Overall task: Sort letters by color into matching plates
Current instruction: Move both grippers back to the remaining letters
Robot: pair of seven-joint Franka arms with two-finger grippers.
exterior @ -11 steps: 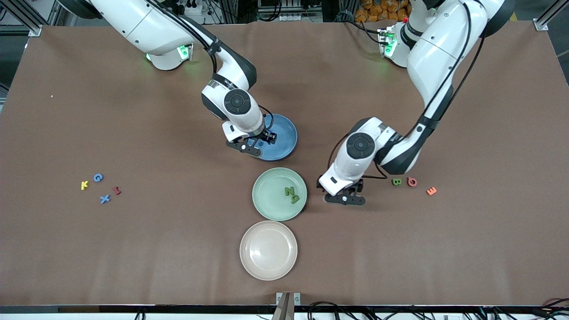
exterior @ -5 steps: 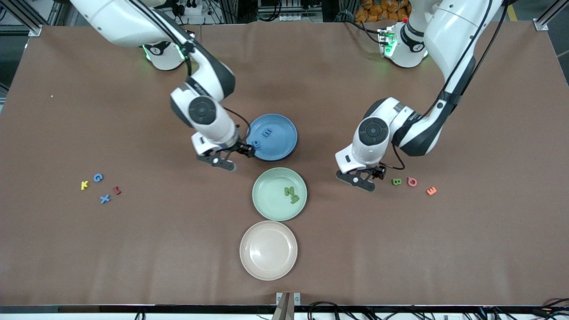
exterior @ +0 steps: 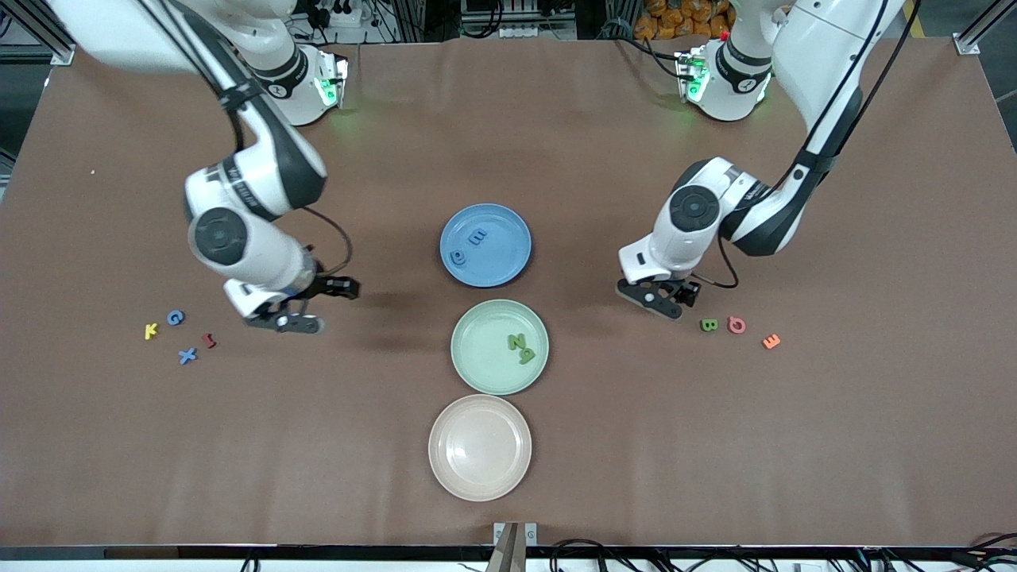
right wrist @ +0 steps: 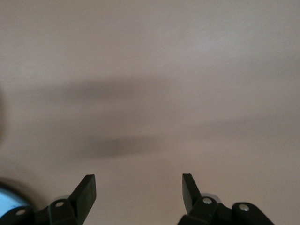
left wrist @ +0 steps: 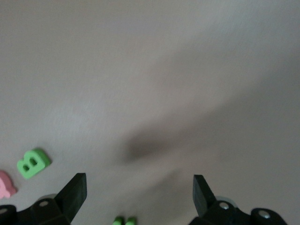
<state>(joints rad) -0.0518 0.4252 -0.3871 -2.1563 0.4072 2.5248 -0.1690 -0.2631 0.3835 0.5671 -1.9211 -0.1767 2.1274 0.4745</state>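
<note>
Green foam B (exterior: 709, 325), chunky, flat

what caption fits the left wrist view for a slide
Open left hand above bare table, with a green letter B close by.

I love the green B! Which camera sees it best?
The left wrist view shows the green B best: big, with its shape clear, between the pink letter and the open left gripper. The front view shows it tiny on the table. The right wrist view misses it.
</note>
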